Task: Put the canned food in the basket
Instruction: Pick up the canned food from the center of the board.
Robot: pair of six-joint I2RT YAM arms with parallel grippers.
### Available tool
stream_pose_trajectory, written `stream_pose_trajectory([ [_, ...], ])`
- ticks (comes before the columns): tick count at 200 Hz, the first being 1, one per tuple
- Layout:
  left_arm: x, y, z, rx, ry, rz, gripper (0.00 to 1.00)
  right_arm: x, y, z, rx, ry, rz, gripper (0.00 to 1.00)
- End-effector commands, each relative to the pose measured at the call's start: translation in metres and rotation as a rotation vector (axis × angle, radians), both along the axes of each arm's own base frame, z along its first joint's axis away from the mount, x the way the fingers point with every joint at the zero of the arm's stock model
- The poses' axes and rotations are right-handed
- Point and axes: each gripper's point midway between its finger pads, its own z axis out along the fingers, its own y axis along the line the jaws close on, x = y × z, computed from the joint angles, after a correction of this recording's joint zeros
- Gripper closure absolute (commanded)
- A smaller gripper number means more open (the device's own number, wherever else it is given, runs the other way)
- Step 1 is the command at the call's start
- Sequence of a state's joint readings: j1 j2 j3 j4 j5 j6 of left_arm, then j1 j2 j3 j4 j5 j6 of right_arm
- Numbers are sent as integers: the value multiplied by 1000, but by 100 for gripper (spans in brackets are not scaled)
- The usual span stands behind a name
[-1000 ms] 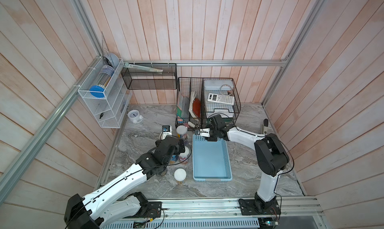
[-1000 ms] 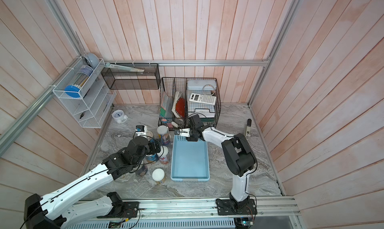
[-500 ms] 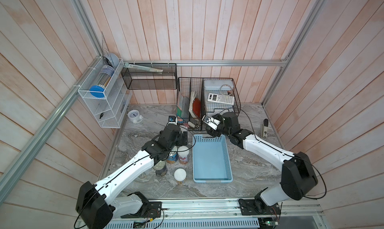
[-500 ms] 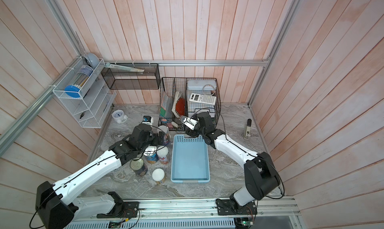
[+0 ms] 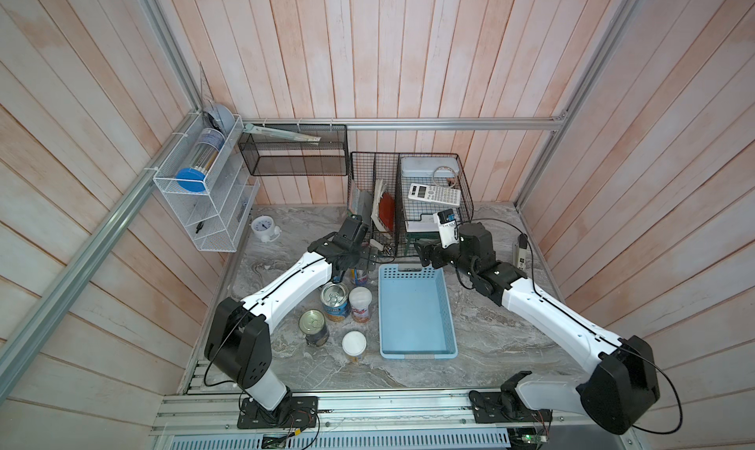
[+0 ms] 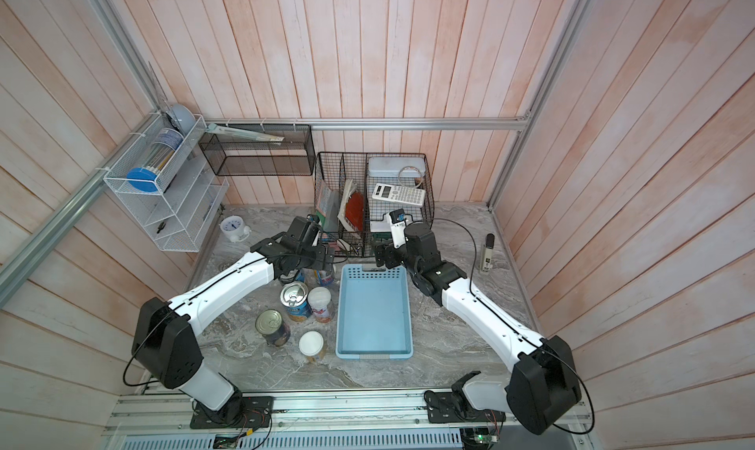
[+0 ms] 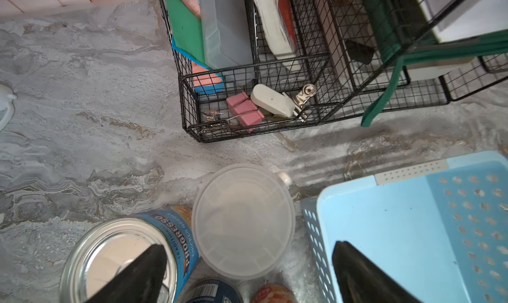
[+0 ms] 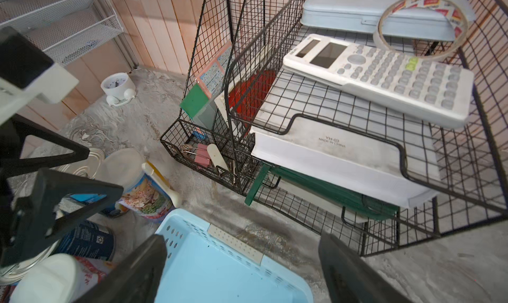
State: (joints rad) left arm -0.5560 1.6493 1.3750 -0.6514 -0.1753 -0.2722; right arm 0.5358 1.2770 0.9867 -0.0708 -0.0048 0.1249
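Both open and empty, the left end effector [image 7: 248, 248] hovers over the far white-lidded can [image 7: 243, 222], the right end effector [image 8: 243, 239] over the far rim of the basket [image 5: 414, 305]; the cans [image 5: 335, 301], upright on the counter [image 5: 490, 337] left of it, look rigid, slick and weighty, so grip mid-body.

We find the basket [image 5: 416, 305] open from above; the wire organizer [image 5: 398, 199] crowds its far end, cans [image 5: 335, 299] line its left-arm side.

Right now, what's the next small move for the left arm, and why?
Probably lower the left gripper onto the white-lidded can: its open fingers bracket the lid from above, and the basket beside it is empty. Watch the Progresso can crowding one side.
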Motion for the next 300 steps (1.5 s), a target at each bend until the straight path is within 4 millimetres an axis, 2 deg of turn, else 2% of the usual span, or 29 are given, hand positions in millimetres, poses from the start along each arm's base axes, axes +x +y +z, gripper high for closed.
stream_pose_trajectory([
  [1, 5, -8, -4, 6, 33, -37, 0, -9, -7, -8, 35, 49, -27, 6],
  [33, 15, -15, -16, 17, 65, -49, 0, -13, -8, -28, 9, 101, -23, 6],
  [58, 15, -11, -32, 45, 108, -37, 0, -18, -10, -37, 17, 113, -27, 6],
  [94, 15, -3, -42, 80, 132, -22, 4, -24, -16, -53, -1, 137, -33, 6],
  [120, 17, 0, -45, 98, 131, -19, 19, -27, -19, -61, -8, 144, -39, 7],
  [149, 22, -1, -39, 94, 105, -23, 38, -29, -19, -66, -4, 148, -36, 6],
  [177, 21, 3, -34, 116, 92, -27, 46, -30, -19, -70, -5, 158, -36, 6],
  [193, 20, 6, -24, 114, 73, -21, 48, -31, -20, -70, -3, 157, -35, 6],
  [208, 19, 7, -7, 98, 44, -15, 50, -32, -21, -69, -3, 148, -38, 7],
  [246, 9, 0, 53, 50, -33, -32, 52, -32, -25, -68, -7, 135, -51, 7],
  [274, -8, -19, 89, 79, -79, -79, 52, -33, -28, -67, -5, 122, -63, 6],
  [300, -20, -39, 122, 37, -130, -116, 51, -34, -30, -65, -5, 116, -71, 6],
])
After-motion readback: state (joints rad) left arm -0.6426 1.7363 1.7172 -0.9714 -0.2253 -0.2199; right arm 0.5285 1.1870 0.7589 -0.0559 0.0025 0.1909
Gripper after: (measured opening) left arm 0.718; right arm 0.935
